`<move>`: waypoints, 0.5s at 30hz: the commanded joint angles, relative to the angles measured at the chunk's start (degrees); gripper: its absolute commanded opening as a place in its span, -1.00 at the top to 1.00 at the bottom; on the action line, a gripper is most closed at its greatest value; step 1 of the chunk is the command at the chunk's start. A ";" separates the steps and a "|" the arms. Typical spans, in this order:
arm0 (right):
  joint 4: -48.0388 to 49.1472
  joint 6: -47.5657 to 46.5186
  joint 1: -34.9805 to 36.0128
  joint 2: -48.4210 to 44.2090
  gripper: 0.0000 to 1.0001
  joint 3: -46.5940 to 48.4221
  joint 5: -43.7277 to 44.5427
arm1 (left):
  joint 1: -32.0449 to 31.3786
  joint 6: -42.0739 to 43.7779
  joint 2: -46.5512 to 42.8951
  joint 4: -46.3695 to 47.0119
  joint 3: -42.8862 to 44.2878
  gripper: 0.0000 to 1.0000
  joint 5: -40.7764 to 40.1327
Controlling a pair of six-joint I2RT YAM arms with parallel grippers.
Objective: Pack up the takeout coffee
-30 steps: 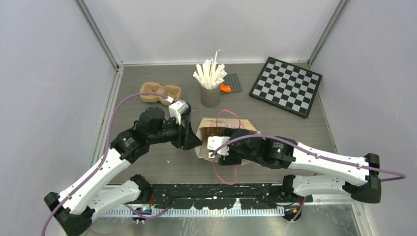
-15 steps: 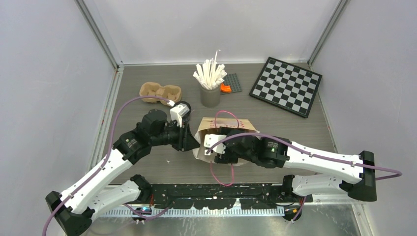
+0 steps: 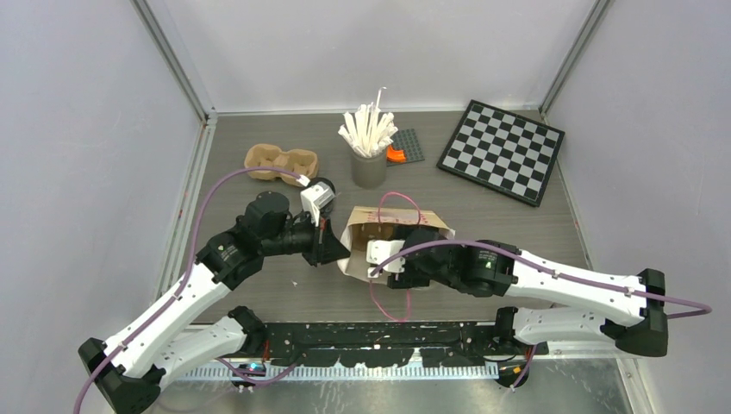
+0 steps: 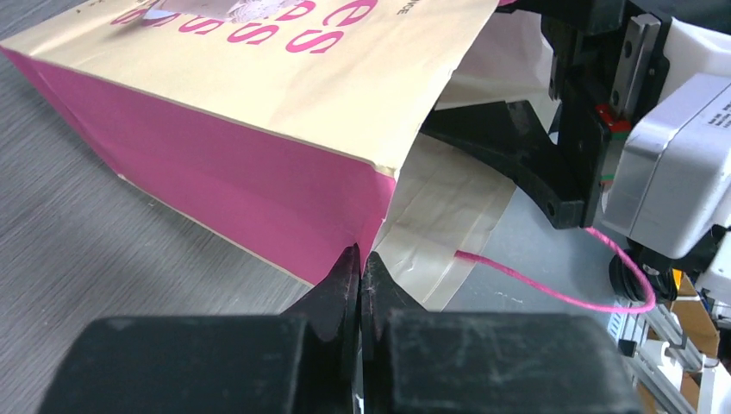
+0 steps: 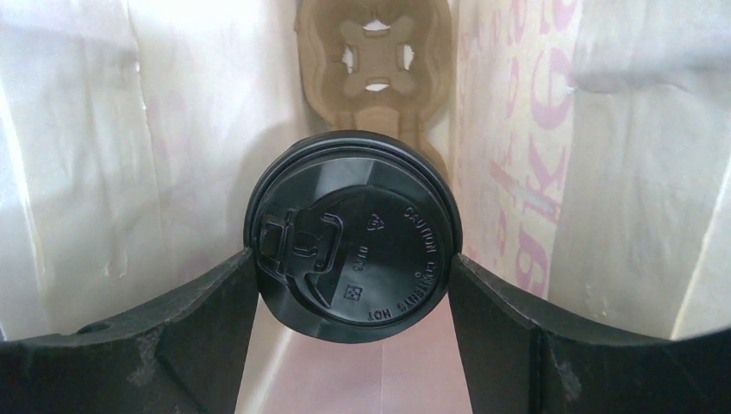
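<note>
The left arm (image 3: 181, 297) bends in from the lower left toward frame centre, the left gripper (image 4: 360, 259) pinched fully together. The right arm (image 3: 560, 280) stretches in from the lower right, the right gripper (image 5: 353, 267) clamping a lidded cup (image 5: 353, 228) between wide-set jaws.

Your left arm (image 3: 168, 306) and right arm (image 3: 569, 280) wear white shells between black joint housings, each trailed by a purple cable (image 3: 196, 220). A white camera block (image 3: 315, 197) sits at each wrist, and the left gripper (image 4: 360, 259) has scuffed black fingers (image 4: 334, 295)
</note>
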 commanded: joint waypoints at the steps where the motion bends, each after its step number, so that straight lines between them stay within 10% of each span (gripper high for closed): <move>1: 0.70 -5.13 0.20 -1.99 -0.45 -0.68 4.02 | -0.12 4.41 -1.08 2.88 0.79 1.00 3.62; 15: 6.95 -7.58 -2.29 1.25 -0.46 -4.83 1.59 | -0.13 13.00 -0.70 -2.96 2.71 1.00 6.44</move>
